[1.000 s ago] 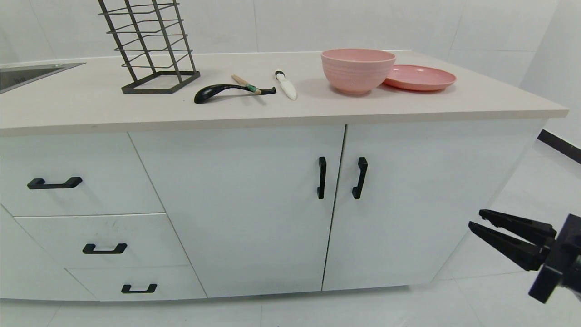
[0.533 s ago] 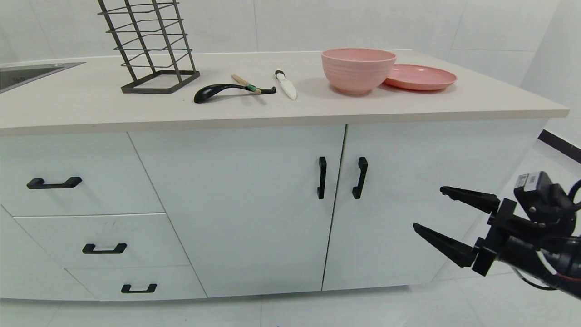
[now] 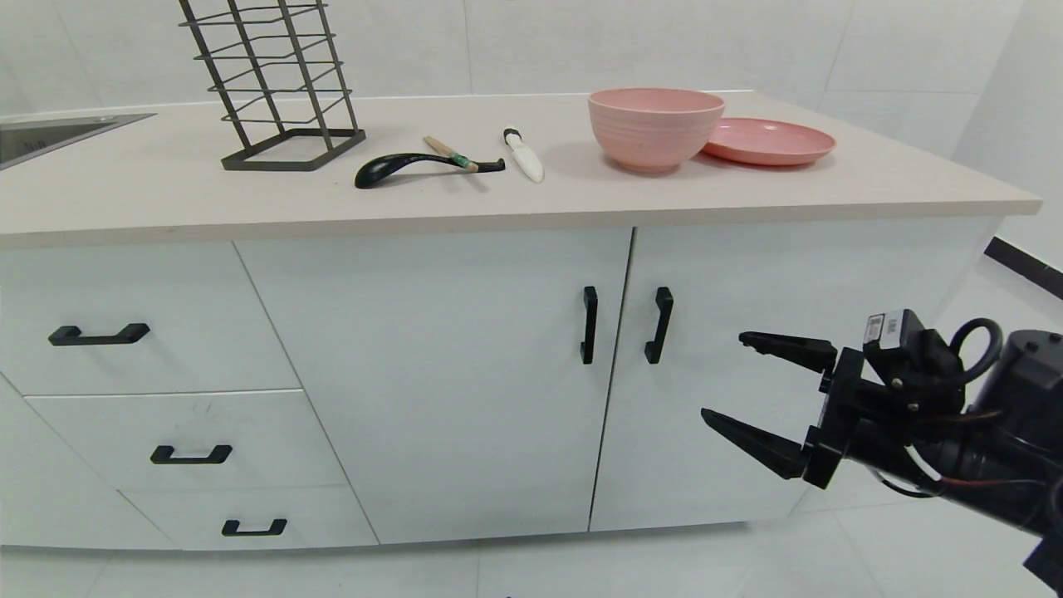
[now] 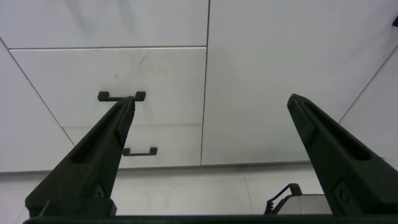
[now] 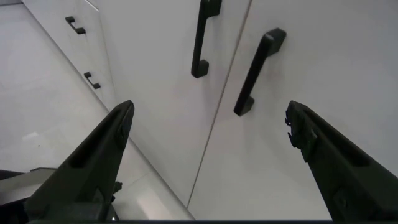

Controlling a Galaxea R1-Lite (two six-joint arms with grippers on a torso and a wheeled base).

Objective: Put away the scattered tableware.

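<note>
On the countertop (image 3: 166, 199) lie a black spoon (image 3: 390, 169), a wooden-handled utensil (image 3: 449, 153) and a white-bladed utensil (image 3: 524, 155). A pink bowl (image 3: 654, 129) stands to their right, with a pink plate (image 3: 768, 141) behind it. My right gripper (image 3: 724, 375) hangs open below counter height, in front of the right cabinet door, empty. In the right wrist view this gripper (image 5: 209, 109) faces the two black door handles (image 5: 258, 71). My left gripper (image 4: 208, 102) is open and empty, facing the drawer fronts (image 4: 121, 96).
A black wire rack (image 3: 274, 83) stands at the back left of the counter, and a sink (image 3: 50, 133) is at the far left. Below are three drawers (image 3: 100, 335) and two cabinet doors with vertical handles (image 3: 589, 325). The floor in front is open tile.
My right gripper has come in from the lower right, moving left and slightly down toward the right cabinet door, and its fingers have spread wider. The tableware has not moved.
</note>
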